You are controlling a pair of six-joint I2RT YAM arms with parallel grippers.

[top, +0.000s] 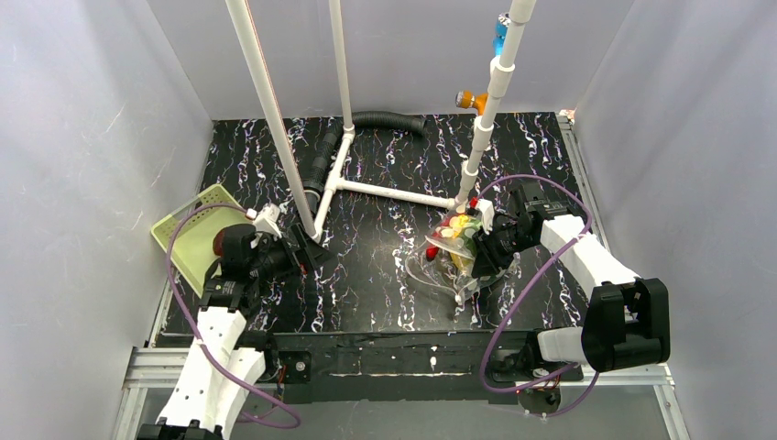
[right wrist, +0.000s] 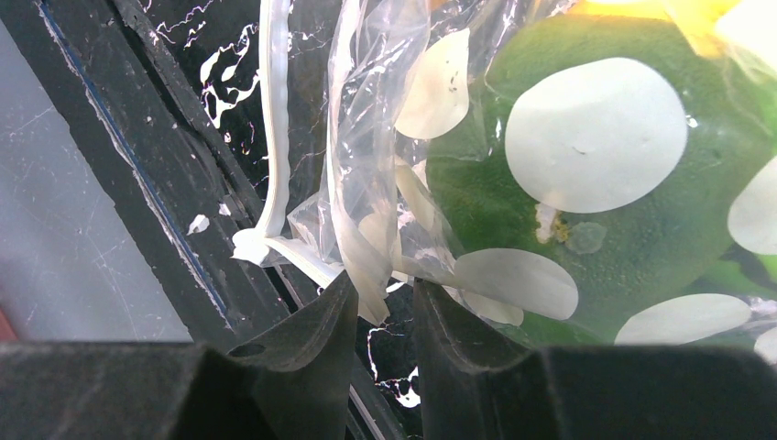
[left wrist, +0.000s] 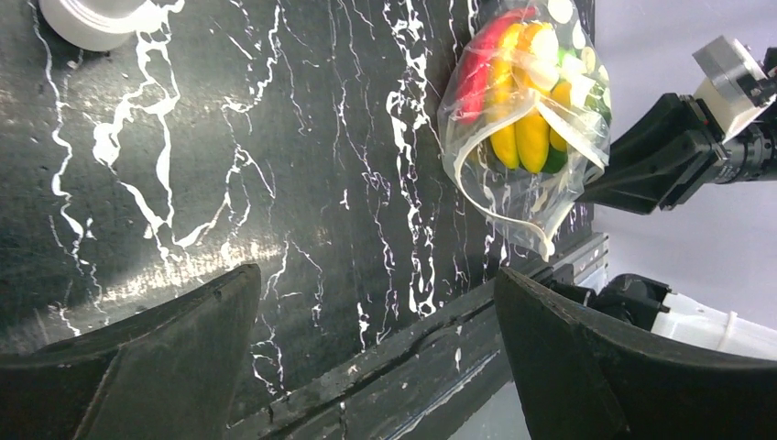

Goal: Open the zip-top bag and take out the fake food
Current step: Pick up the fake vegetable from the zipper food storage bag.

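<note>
- Right wrist view: our right hand (right wrist: 383,312) pinches a fold of the zip-top bag (right wrist: 366,183) between nearly closed fingers, holding it up over the bench (left wrist: 183,137), right of centre.
- Our left hand (left wrist: 376,273) is spread wide and empty, well apart from the bag.
- We judge the opening step is in hand: the fake food (left wrist: 522,128) sits inside the bag, and we cannot tell whether the zip is parted.
- Next, the left hand should take the opposite lip and pull.
- Count: one bag, two hands, one green basket (top: 188,234). Inside are one red piece, one green piece and several yellow ones, number unclear.
</note>
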